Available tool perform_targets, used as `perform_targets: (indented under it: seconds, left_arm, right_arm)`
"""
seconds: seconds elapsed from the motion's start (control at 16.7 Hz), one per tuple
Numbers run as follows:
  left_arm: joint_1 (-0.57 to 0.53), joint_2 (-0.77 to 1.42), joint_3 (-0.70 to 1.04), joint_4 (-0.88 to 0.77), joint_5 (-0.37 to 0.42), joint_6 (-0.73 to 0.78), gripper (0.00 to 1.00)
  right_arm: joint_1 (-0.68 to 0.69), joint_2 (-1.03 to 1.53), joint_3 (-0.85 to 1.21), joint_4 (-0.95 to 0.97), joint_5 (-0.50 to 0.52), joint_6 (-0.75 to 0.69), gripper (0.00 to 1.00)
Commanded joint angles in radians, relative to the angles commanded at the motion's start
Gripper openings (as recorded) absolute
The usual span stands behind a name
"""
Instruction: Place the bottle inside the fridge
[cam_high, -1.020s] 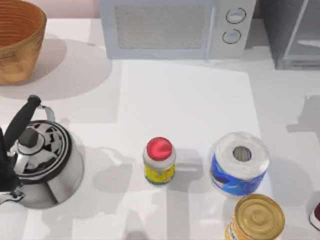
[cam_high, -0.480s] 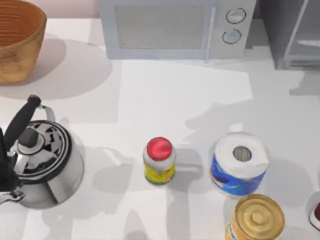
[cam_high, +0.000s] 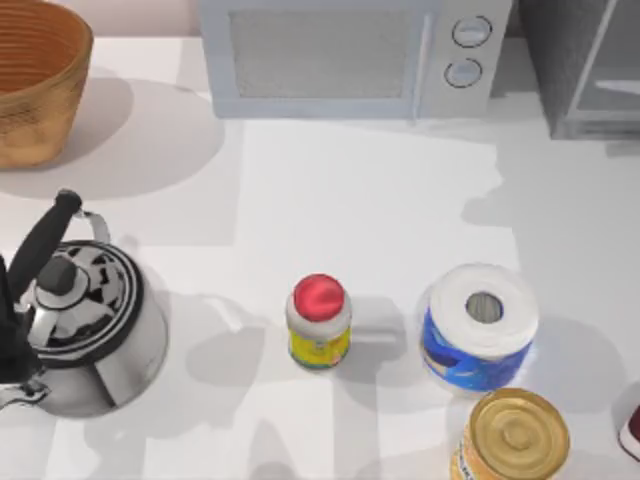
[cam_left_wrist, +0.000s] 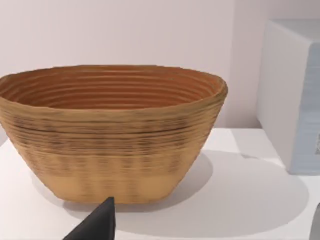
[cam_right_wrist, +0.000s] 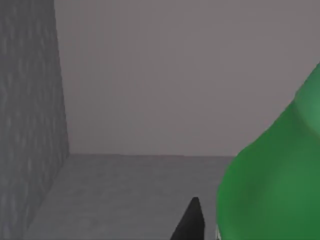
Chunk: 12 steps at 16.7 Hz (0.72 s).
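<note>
The white table (cam_high: 360, 200) carries one woven basket (cam_high: 35, 80), one steel kettle (cam_high: 85, 325), one red-capped jar (cam_high: 319, 322), one paper roll (cam_high: 480, 325) and one gold-lidded can (cam_high: 512, 435). The arm's shadow has slid toward the dark grey boxy fridge (cam_high: 585, 65). In the right wrist view grey walls surround the small bright green translucent bottle (cam_right_wrist: 275, 190), just beside a dark fingertip (cam_right_wrist: 190, 222); probably gripped, so release seems near. The left gripper (cam_left_wrist: 97, 225) waits before the basket; its opening I cannot tell.

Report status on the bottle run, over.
Right gripper's dark fingers beside the bright green translucent plastic bottle, facing a grey walled interior. Left gripper's fingers near the woven basket, idle. Nothing blocking ahead.
</note>
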Motion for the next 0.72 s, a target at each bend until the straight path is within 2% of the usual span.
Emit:
perform_targets:
  seconds: [0.24,0.72]
  left_arm:
    - [0.000,0.000,0.000,0.000,0.000,0.000,1.00]
    - [0.000,0.000,0.000,0.000,0.000,0.000,1.00]
  right_arm:
    - [-0.022,0.101,0.042,0.049,-0.006,0.003,0.01]
    - [-0.018,0.121,0.052,0.037,-0.003,0.006,0.01]
